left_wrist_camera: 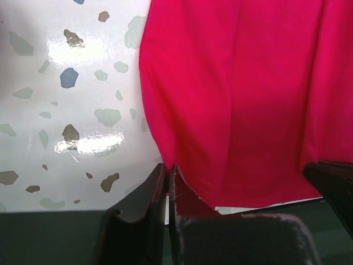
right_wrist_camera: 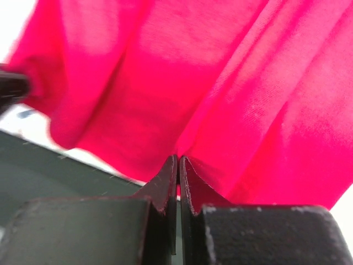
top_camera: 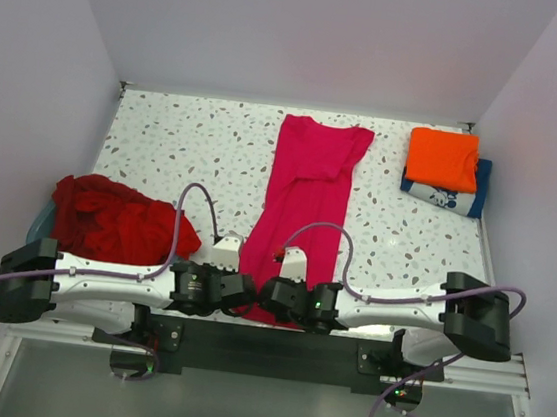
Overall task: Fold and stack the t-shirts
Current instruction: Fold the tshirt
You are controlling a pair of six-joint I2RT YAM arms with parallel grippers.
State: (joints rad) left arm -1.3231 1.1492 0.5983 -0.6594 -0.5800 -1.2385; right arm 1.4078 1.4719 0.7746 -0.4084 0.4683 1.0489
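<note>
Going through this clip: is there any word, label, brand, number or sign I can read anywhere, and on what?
No text is legible in any view.
White print on the navy t-shirt, lying under the orange t-shirt: too small to read, and I cannot tell whether it holds words.
Magenta-pink t-shirt and dark red t-shirts: no print on the parts that show.
</note>
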